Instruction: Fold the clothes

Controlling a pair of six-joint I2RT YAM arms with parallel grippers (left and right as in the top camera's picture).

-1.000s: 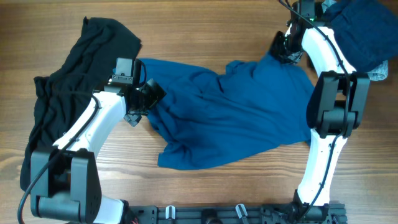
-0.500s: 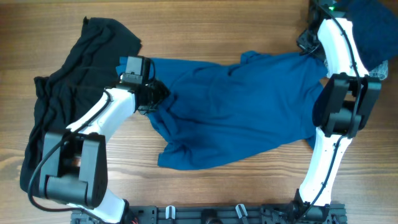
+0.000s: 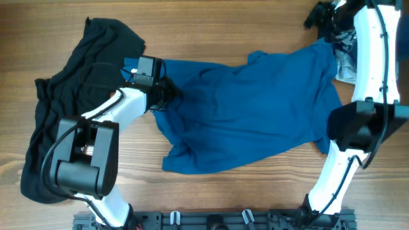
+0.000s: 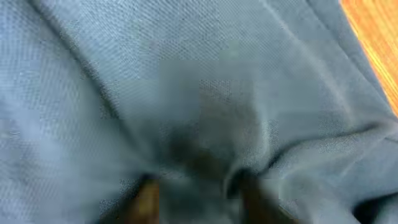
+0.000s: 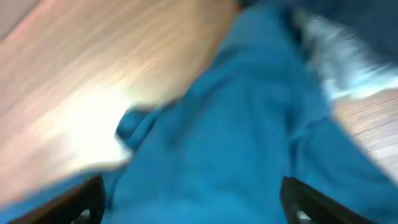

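1. The task is at an early stage. The teal shirt lies spread across the middle of the table, rumpled, with creases across its left half. No clean fold shows in it.
2. The black garment lies in a loose heap on the table's left side, its edge close to the shirt's left end. It is unfolded and neither gripper is on it. Judged from this, flattening the shirt, folding it and then folding the black piece all remain to be done.
3. The shirt's long axis runs left to right across the table, rising a little toward the far right corner. One corner sags toward the near edge at lower left, and a small flap stands out of the far edge near the middle. Which end is collar and which is hem cannot be told.
4. The left gripper sits on the shirt's left end. In the left wrist view its fingertips press into the cloth, with a ridge of fabric gathered between them. It is still closing on a pinch of the shirt.
5. The right gripper hangs over the far right corner, just beyond the shirt's right end and near a pale denim heap. Its fingers stand wide apart and hold nothing.
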